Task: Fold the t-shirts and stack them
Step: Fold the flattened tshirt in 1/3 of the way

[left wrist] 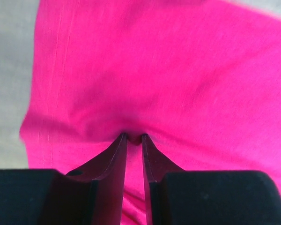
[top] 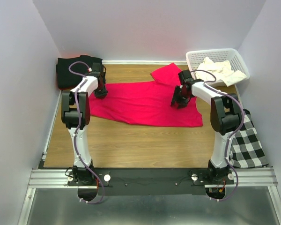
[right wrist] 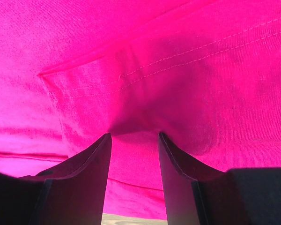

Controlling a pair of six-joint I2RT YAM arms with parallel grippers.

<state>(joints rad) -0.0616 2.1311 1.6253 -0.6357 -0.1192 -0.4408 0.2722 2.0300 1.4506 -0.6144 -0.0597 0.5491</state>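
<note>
The red t-shirt (top: 145,101) lies spread across the middle of the table, with one sleeve at the back (top: 166,74). My left gripper (top: 101,93) sits at the shirt's left edge; in the left wrist view it (left wrist: 132,137) is shut on a small pinch of the red t-shirt (left wrist: 178,70). My right gripper (top: 179,102) sits on the shirt's right part; in the right wrist view it (right wrist: 133,135) is open over the red t-shirt (right wrist: 178,61) near a stitched hem. The black t-shirt (top: 68,70) lies bunched at the back left. The cream-white t-shirt (top: 220,70) lies in the basket.
The white lattice basket (top: 196,56) stands at the back right corner. A black-and-white checked cloth (top: 246,143) lies at the table's right edge beside the right arm. Walls close in the left, back and right sides.
</note>
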